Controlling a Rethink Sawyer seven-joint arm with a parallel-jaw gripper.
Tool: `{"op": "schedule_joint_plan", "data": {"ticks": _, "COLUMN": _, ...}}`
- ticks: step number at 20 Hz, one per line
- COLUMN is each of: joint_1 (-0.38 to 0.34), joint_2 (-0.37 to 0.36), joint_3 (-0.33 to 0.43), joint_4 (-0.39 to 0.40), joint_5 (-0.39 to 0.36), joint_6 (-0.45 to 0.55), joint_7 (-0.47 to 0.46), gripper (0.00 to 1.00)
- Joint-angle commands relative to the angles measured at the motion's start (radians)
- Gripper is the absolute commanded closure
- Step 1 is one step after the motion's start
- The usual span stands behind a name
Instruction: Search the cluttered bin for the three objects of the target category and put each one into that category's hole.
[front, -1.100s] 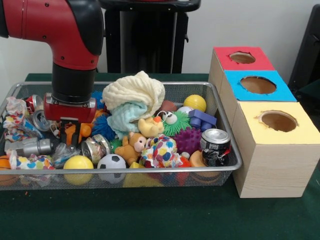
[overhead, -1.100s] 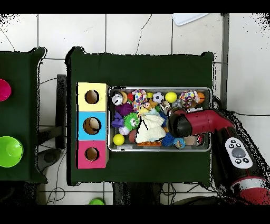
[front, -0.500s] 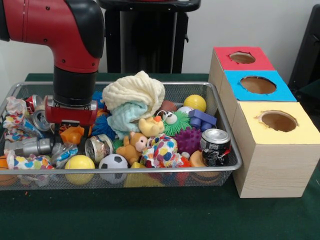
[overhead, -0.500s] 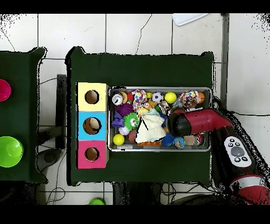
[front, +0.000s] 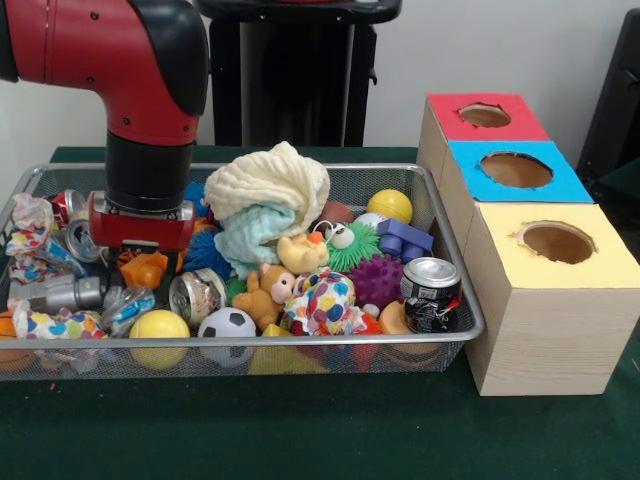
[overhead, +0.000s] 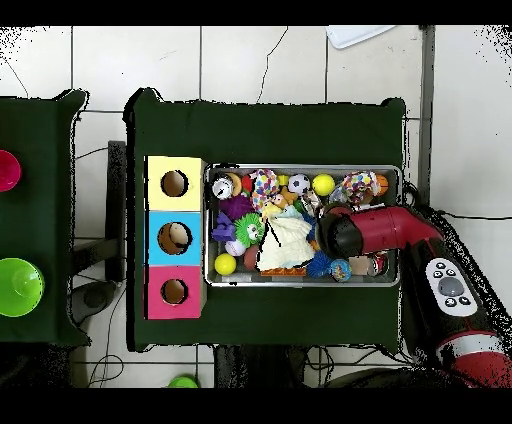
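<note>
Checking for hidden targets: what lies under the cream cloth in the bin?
Under the cream cloth a light blue cloth shows, with a yellow duck toy at its lower edge. Anything deeper in the wire bin is covered.

Bright even light, soft shadows, sharp

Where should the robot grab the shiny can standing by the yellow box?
Probably round the sides of the can, coming down from above. It stands upright in the bin's corner, its round top bare, with the mesh wall close beside it, so the top looks like the easiest way in.
</note>
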Motion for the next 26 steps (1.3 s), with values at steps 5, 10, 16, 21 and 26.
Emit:
{"op": "schedule_joint_plan", "data": {"ticks": 5, "joint_1": 0.002, "joint_2": 0.015, "joint_3": 0.098, "joint_4": -0.022, "joint_5": -0.021, "joint_6": -0.038, "joint_7": -0.122, "gripper": 1.0}}
{"op": "schedule_joint_plan", "data": {"ticks": 10, "joint_1": 0.0, "joint_2": 0.022, "joint_3": 0.099, "joint_4": -0.024, "joint_5": -0.04, "joint_6": -0.054, "joint_7": -0.135, "gripper": 1.0}}
{"op": "schedule_joint_plan", "data": {"ticks": 16, "joint_1": 0.005, "joint_2": 0.023, "joint_3": 0.092, "joint_4": -0.024, "joint_5": -0.047, "joint_6": -0.056, "joint_7": -0.132, "gripper": 1.0}}
{"op": "schedule_joint_plan", "data": {"ticks": 21, "joint_1": 0.006, "joint_2": 0.006, "joint_3": 0.088, "joint_4": -0.006, "joint_5": -0.026, "joint_6": -0.034, "joint_7": -0.122, "gripper": 1.0}}
{"op": "schedule_joint_plan", "data": {"ticks": 26, "joint_1": 0.014, "joint_2": -0.037, "joint_3": 0.09, "joint_4": 0.027, "joint_5": 0.013, "joint_6": 0.03, "joint_7": -0.132, "gripper": 1.0}}
